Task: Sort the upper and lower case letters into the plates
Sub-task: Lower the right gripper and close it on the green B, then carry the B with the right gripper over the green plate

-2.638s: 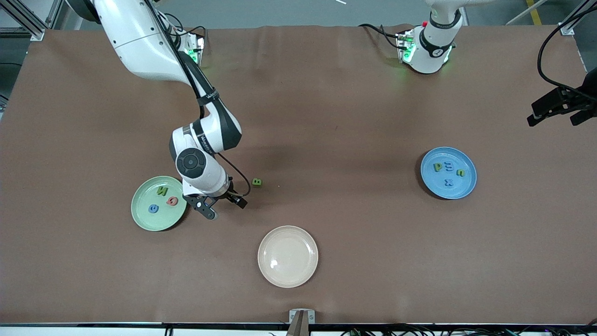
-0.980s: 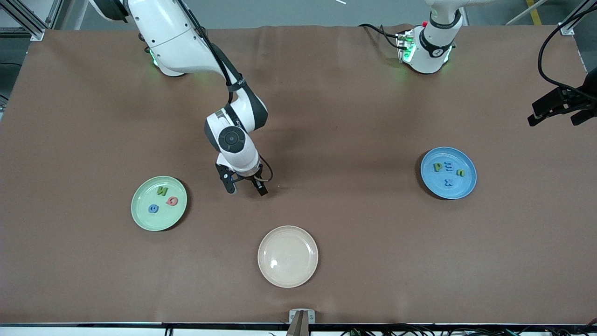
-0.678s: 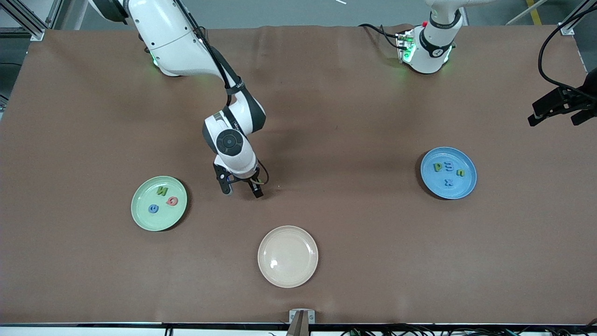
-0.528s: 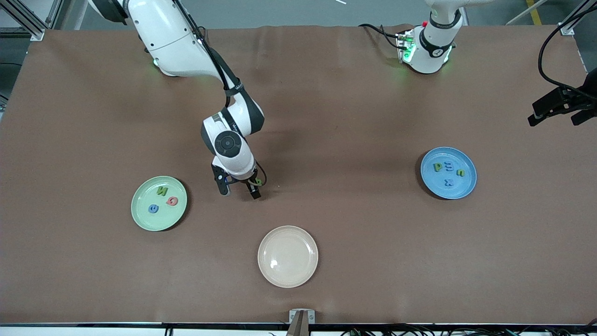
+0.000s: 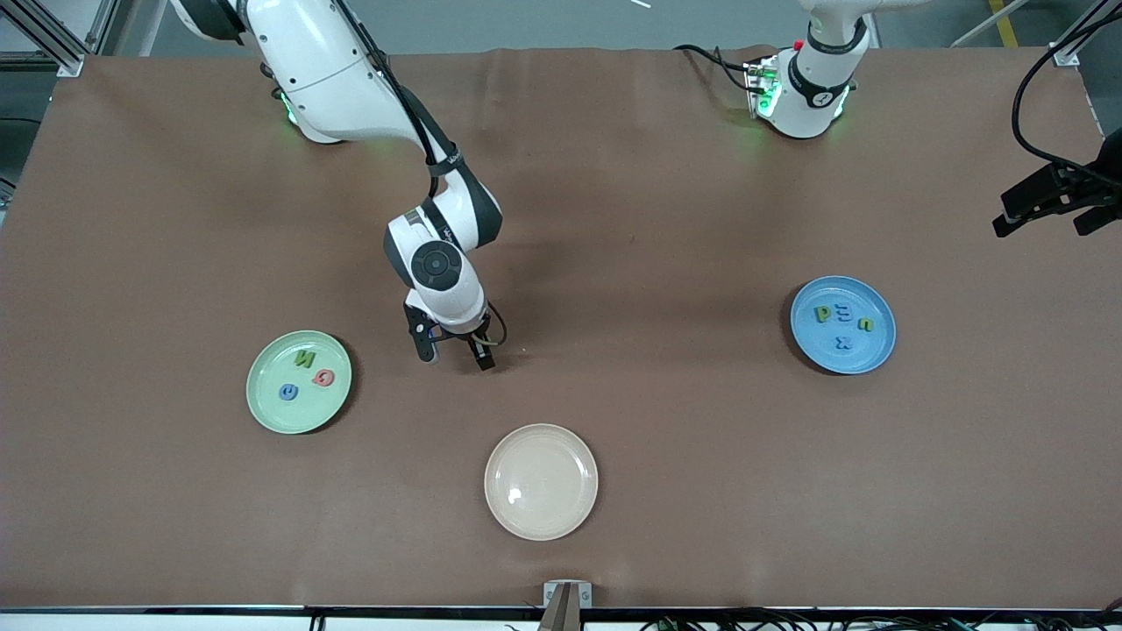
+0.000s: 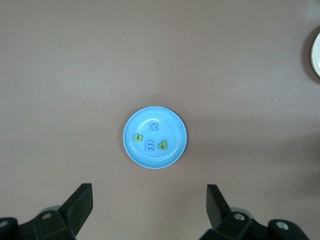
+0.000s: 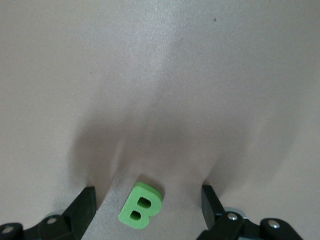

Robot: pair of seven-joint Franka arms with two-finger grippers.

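Since 2.6 s ago right gripper [image 5: 454, 354] moved from mint green plate [image 5: 263, 401] to green letter B [image 7: 140, 205]; B lies on surface between open jaws, unheld; left gripper [image 6: 150, 205] open over blue plate [image 6: 176, 151]

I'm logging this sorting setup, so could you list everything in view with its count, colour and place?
Green plate: one, mint green, toward the right arm's end; holds three letters, green, red and blue.
Blue plate: one, sky blue, toward the left arm's end; holds four letters, green and blue.
Beige plate: one, cream, nearest the front camera, nothing in it.
Letter B: one, green, flat on the table between the right gripper's fingers.
Table: one, brown cover.
Right gripper: low around the B, fingers apart, not touching it.
Left gripper: open, waiting high above the blue plate.
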